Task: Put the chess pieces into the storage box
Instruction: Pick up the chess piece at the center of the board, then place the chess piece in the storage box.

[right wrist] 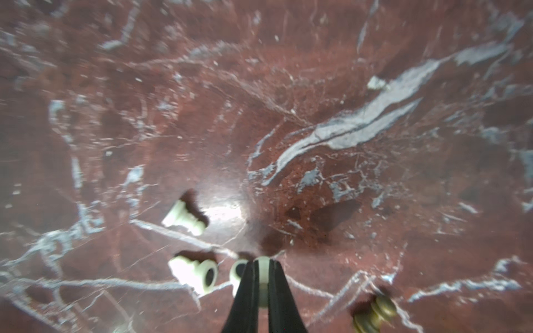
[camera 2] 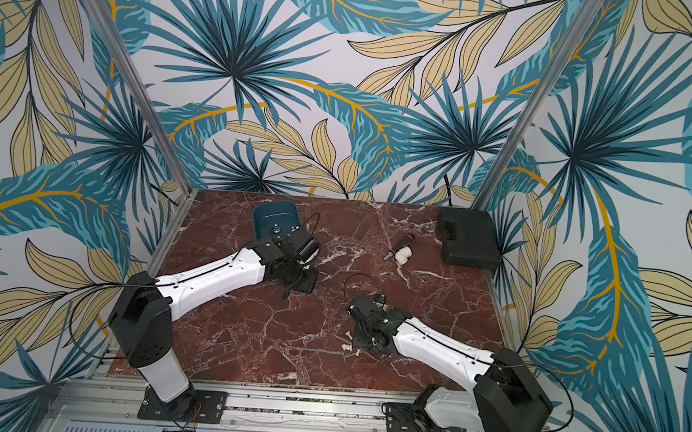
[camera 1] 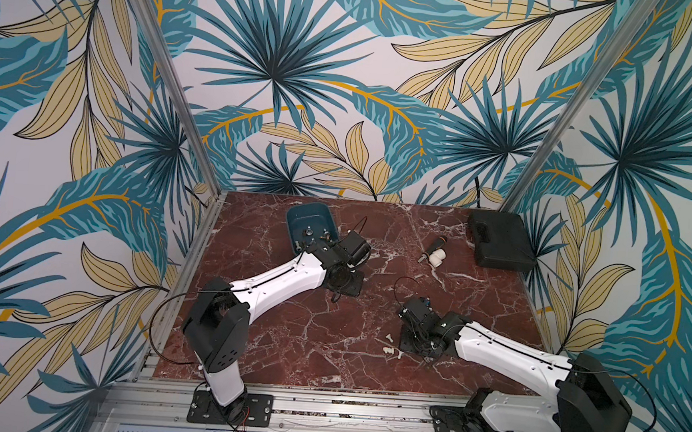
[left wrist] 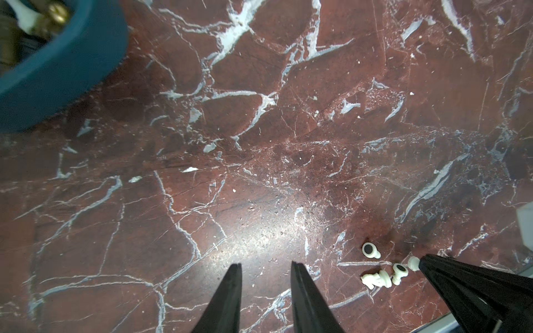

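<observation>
**Right gripper clamps a white piece far from the box**

The box (camera 1: pixel 313 214) stands on the marble table (camera 1: pixel 285 346), near its far edge. Several pieces (camera 1: pixel 309 234) already lie inside it. The left wrist view shows a white one (left wrist: pixel 24 16) and a gold one (left wrist: pixel 59 13) behind the box's teal wall.

The left gripper (left wrist: pixel 265 265) hangs close by the box, on its near right side. Its jaws stand apart over bare marble and hold nothing.

The right gripper (right wrist: pixel 263 261) is well apart from the box, nearer the camera and to the box's right. Its jaws are pressed onto a white piece (right wrist: pixel 262 269), which shows as a pale strip between the black fingers (right wrist: pixel 245 288). The left wrist view shows the same grip from the side, with the piece's round end sticking out past the fingertips. Whether this piece is touching the marble or is off it cannot be told.

Three loose white pieces lie on their sides just beside that grip, all far from the box: one (right wrist: pixel 184 217), another (right wrist: pixel 191 274) with its dark base showing, and a third (right wrist: pixel 238 271) against the fingers. A blurred gold piece (right wrist: pixel 375 312) lies on the marble near them.

Right of the box and well apart from it are a black case (camera 1: pixel 500 244), a tool (camera 1: pixel 431 248) and a white fitting (camera 1: pixel 438 259).
</observation>
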{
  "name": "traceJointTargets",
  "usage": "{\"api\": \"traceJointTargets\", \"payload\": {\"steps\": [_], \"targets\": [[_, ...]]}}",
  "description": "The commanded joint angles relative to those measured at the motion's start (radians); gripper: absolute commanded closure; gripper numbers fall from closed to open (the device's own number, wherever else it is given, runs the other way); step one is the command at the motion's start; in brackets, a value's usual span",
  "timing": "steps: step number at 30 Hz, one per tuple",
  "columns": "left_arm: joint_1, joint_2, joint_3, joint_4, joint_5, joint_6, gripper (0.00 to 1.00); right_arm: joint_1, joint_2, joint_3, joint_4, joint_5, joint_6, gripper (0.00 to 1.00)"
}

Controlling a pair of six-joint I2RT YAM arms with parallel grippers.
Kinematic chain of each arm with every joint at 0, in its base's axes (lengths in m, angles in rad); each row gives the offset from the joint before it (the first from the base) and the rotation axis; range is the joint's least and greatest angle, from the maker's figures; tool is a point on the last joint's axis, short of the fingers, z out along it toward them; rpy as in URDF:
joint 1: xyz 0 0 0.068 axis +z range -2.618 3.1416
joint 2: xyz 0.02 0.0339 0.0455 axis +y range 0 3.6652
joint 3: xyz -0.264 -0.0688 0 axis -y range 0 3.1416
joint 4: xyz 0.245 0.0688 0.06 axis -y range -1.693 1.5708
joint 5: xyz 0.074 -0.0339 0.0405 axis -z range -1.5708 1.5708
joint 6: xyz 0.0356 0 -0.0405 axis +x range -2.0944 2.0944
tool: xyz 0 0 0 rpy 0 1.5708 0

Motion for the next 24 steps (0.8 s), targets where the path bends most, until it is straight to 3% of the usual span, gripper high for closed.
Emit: {"api": "traceJointTargets", "payload": {"steps": [1,6,9,18,24], "targets": [[0.033,-0.093,-0.001,-0.030,-0.055,0.021,0.67,0.005,-0.030,0.097,-0.122,0.030,-0.049,1.00],[0.074,-0.190,-0.016,-0.052,-0.138,0.048,0.67,0.005,0.026,0.286,-0.184,0.064,-0.151,1.00],[0.101,-0.257,-0.055,-0.053,-0.185,0.049,0.67,0.003,0.150,0.457,-0.183,0.081,-0.236,1.00],[0.271,-0.443,-0.297,0.049,-0.198,-0.004,0.67,-0.003,0.719,1.103,-0.122,0.019,-0.426,1.00],[0.389,-0.497,-0.364,0.117,-0.147,0.006,0.67,-0.006,1.060,1.540,-0.106,-0.059,-0.511,0.99]]}}
